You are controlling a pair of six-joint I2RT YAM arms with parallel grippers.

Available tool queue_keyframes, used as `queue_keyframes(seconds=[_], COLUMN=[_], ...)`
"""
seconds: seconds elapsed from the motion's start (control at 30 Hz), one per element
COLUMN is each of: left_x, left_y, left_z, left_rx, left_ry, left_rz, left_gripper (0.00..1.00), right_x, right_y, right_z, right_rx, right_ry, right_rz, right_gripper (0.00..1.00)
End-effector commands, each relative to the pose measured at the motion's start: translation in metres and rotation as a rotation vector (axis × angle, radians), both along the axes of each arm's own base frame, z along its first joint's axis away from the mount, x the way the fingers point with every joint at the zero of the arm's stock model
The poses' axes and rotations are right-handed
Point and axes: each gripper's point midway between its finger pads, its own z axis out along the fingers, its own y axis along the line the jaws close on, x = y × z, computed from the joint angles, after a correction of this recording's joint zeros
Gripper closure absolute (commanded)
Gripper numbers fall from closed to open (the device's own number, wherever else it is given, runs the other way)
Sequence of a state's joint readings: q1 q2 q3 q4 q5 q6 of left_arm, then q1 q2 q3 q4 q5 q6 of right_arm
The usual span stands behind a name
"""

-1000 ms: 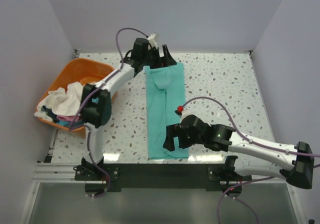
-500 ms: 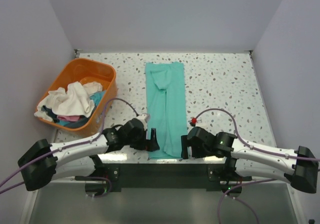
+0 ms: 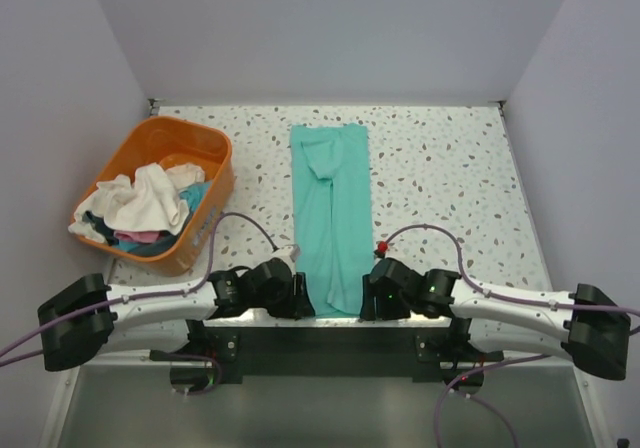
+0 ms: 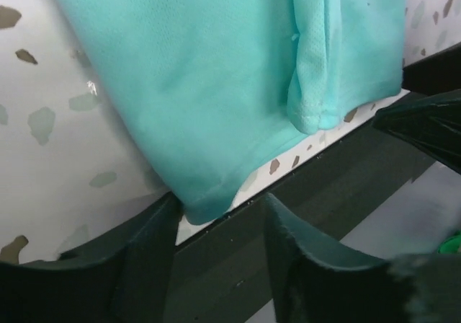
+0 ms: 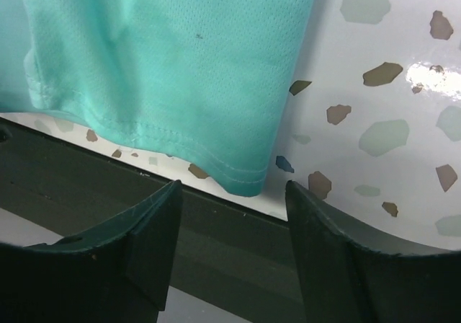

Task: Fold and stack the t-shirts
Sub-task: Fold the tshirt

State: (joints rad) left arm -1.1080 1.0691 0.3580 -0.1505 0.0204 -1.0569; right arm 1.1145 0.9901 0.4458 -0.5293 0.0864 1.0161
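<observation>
A teal t-shirt point(image 3: 332, 208), folded lengthwise into a long strip, lies down the middle of the speckled table, its hem at the near edge. My left gripper point(image 3: 301, 295) is low at the hem's near-left corner. In the left wrist view the left gripper point(image 4: 220, 222) is open, with that shirt corner point(image 4: 205, 204) lying between the two fingers. My right gripper point(image 3: 366, 303) is at the near-right corner. The right gripper point(image 5: 234, 208) is also open, its fingers standing either side of the stitched hem corner point(image 5: 245, 182), apart from the cloth.
An orange basket point(image 3: 190, 134) at the left holds a heap of white and coloured clothes point(image 3: 140, 203). The black rail point(image 3: 330, 340) runs along the table's near edge just under both grippers. Purple cables loop over both arms.
The left arm swung from the shirt's far end down to its near-left corner. The right gripper slid back to the near-right corner. Both pairs of jaws have narrowed.
</observation>
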Motion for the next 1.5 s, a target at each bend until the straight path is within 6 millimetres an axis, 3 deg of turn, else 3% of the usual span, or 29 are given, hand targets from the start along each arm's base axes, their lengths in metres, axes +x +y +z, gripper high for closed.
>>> queue_keyframes(seconds=[0.0,0.03,0.1,0.13,0.17,0.23,0.27,0.3,0.47,0.6,0.73,0.87,1.03,1.1,1.13,1.23,1.37,1.47], left_x=[0.010,0.010,0.011,0.011,0.013,0.016,0.018,0.019,0.030,0.048,0.084,0.132,0.182,0.207,0.216,0.248,0.274,0.284], left_y=[0.001,-0.002,-0.003,-0.002,0.001,0.002,0.002,0.001,-0.013,-0.019,-0.025,-0.026,-0.037,-0.036,-0.034,-0.025,-0.021,-0.019], left_z=[-0.010,-0.009,-0.011,-0.012,-0.014,-0.013,-0.011,-0.010,0.009,0.028,0.056,0.076,0.092,0.104,0.105,0.101,0.103,0.092], left_rx=[0.067,0.067,0.075,0.082,0.096,0.105,0.106,0.104,0.076,0.080,0.058,0.022,0.045,0.049,0.055,0.088,0.096,0.109], left_ry=[-0.021,-0.020,-0.019,-0.019,-0.023,-0.032,-0.040,-0.047,-0.097,-0.161,-0.231,-0.292,-0.340,-0.374,-0.377,-0.379,-0.389,-0.368], left_rz=[0.035,0.030,0.024,0.032,0.045,0.062,0.063,0.064,0.051,0.067,0.115,0.155,0.172,0.201,0.217,0.256,0.290,0.292], left_gripper=[0.49,0.62,0.75,0.91,0.99,1.00,1.00,1.00,1.00,1.00,1.00,1.00,1.00,1.00,1.00,1.00,1.00,1.00], right_x=[0.005,0.005,0.006,0.007,0.009,0.014,0.017,0.019,0.040,0.062,0.093,0.130,0.194,0.216,0.228,0.258,0.291,0.310], right_y=[0.010,0.010,0.008,0.007,0.006,0.009,0.011,0.013,0.024,0.013,0.016,0.017,0.020,0.018,0.021,0.019,0.017,0.020], right_z=[0.000,-0.002,-0.008,-0.010,-0.014,-0.015,-0.013,-0.012,0.013,0.036,0.072,0.088,0.118,0.117,0.126,0.127,0.121,0.112], right_rx=[0.042,0.036,0.017,0.009,-0.006,-0.003,-0.002,-0.007,0.000,-0.077,-0.111,-0.131,-0.118,-0.142,-0.143,-0.162,-0.170,-0.190], right_ry=[-0.007,-0.006,-0.008,-0.012,-0.015,-0.035,-0.045,-0.052,-0.158,-0.263,-0.377,-0.425,-0.518,-0.527,-0.545,-0.554,-0.532,-0.513], right_rz=[-0.025,-0.027,-0.031,-0.035,-0.043,-0.053,-0.053,-0.054,-0.033,-0.065,-0.105,-0.146,-0.209,-0.232,-0.236,-0.254,-0.258,-0.246], right_gripper=[0.42,0.46,0.58,0.63,0.71,0.82,0.95,1.00,1.00,1.00,1.00,1.00,1.00,1.00,1.00,1.00,1.00,1.00])
